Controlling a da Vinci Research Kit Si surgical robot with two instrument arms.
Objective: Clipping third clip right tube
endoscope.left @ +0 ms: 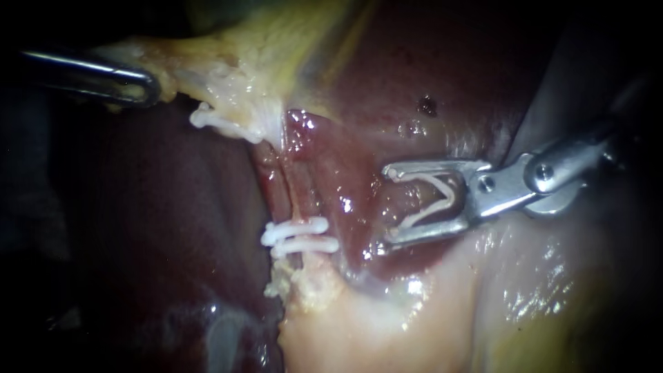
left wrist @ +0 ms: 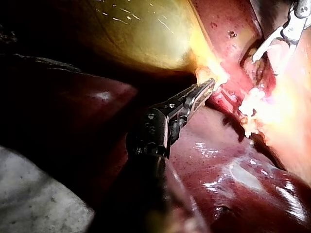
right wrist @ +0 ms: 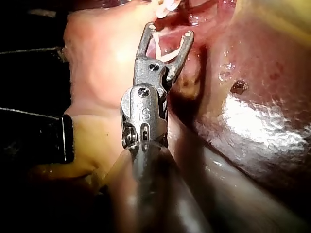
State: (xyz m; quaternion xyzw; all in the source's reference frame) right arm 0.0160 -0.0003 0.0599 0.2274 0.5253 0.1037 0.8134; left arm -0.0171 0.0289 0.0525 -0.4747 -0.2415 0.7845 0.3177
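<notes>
Right instrument [endoscope.left: 383, 208], jaws wide apart, gripping white clip [endoscope.left: 450, 199]

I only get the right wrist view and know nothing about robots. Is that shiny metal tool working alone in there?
Observer: No. A second slender metal instrument enters from the left, its pincer shut on pale yellow tissue.
Operator: Any white clips already placed?
Observer: Two white plastic-looking clips sit side by side across a thin reddish tube.
Operator: Only those?
Observer: One more white clip sits just below the left instrument's tip.
</notes>
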